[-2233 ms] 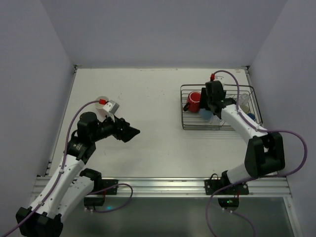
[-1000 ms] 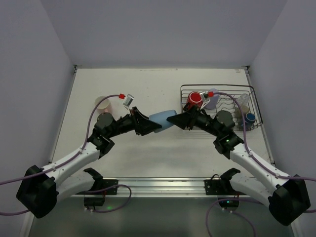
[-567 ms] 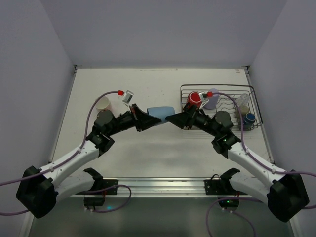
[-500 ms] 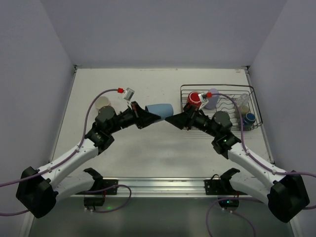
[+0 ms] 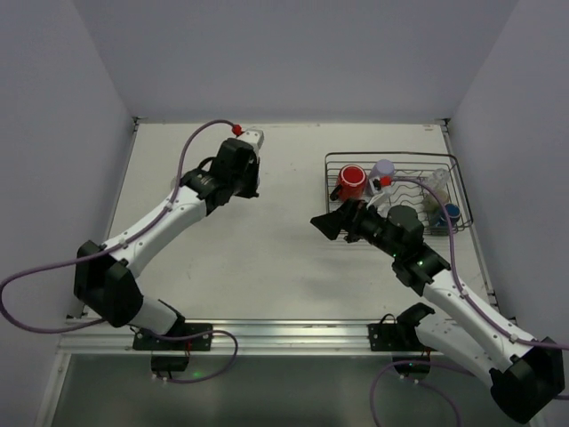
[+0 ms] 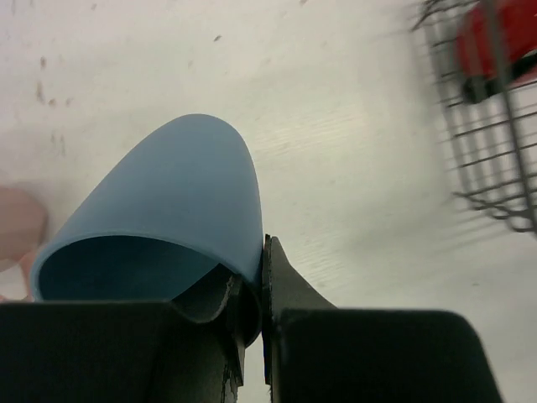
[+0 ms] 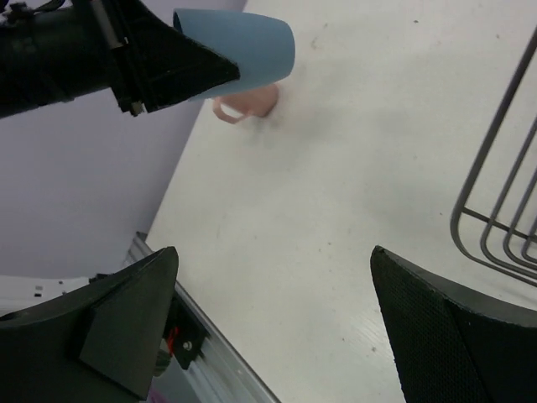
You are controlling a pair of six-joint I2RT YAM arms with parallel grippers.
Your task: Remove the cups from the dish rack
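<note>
My left gripper (image 6: 252,273) is shut on the rim of a light blue cup (image 6: 168,218), one finger inside and one outside. The cup hangs tilted above the table beside a pink cup (image 6: 15,227). The right wrist view shows the same blue cup (image 7: 247,40), left gripper (image 7: 222,71) and pink cup (image 7: 250,104). From above, the left gripper (image 5: 236,178) hides both. My right gripper (image 5: 324,222) stands open and empty just left of the dish rack (image 5: 331,213). In the rack sit a red cup (image 5: 352,181), a lavender cup (image 5: 384,171), a clear glass (image 5: 437,185) and a dark navy cup (image 5: 450,213).
White walls close the table on the left, back and right. A metal rail (image 5: 293,334) runs along the near edge. The rack's wire corner (image 7: 495,210) shows at the right of the right wrist view.
The blue cup passed from the right gripper to the left. The left arm carried it toward the back wall, by the pink cup. The right gripper opened and drew back toward the rack.
</note>
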